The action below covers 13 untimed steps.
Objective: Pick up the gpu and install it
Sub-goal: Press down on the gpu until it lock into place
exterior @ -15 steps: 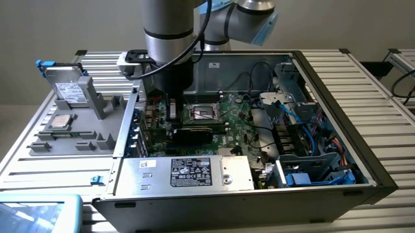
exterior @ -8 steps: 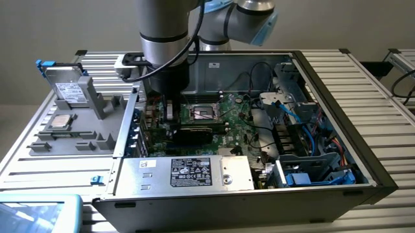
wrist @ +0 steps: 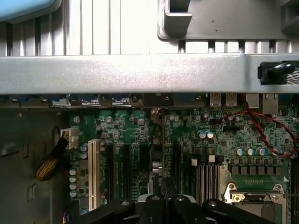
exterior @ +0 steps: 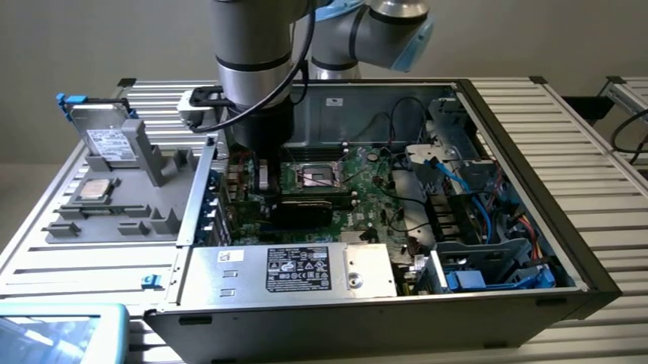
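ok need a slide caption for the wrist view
Shut gripper above the gpu, edge-on among the motherboard's expansion slots inside the open computer case.

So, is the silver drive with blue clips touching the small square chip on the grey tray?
Apart. The exterior view shows the drive standing upright, with bare tray between it and the flat chip.

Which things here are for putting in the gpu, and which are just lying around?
For the job: gpu, edge-on below the shut tool; black slots; board.
Lying about: drive; chip; grey tray; blue cables.
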Tool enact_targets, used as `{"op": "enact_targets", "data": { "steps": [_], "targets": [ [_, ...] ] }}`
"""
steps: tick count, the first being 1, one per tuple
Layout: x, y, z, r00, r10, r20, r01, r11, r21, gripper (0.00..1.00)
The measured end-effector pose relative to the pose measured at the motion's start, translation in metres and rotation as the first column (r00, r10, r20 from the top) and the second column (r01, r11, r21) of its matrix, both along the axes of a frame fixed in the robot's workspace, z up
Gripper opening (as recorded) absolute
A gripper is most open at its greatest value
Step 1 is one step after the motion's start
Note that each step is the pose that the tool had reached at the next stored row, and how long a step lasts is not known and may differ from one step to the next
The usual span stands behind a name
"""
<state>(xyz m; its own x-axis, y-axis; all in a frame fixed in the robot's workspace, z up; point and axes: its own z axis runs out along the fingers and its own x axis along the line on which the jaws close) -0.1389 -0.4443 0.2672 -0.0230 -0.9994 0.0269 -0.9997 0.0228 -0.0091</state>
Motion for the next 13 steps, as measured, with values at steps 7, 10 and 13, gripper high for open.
{"op": "enact_targets", "data": {
  "steps": [7,10,13],
  "targets": [
    [0.017,-0.0003,0.0173,1.0000,-0.006,-0.0047,0.006,1.0000,-0.0037,0.12],
    [0.028,-0.0003,0.0171,0.9999,-0.006,-0.0090,0.006,1.0000,-0.0037,0.12],
    [0.032,-0.0025,0.0154,0.9999,-0.006,-0.0116,0.006,1.0000,-0.0040,0.12]
  ]
}}
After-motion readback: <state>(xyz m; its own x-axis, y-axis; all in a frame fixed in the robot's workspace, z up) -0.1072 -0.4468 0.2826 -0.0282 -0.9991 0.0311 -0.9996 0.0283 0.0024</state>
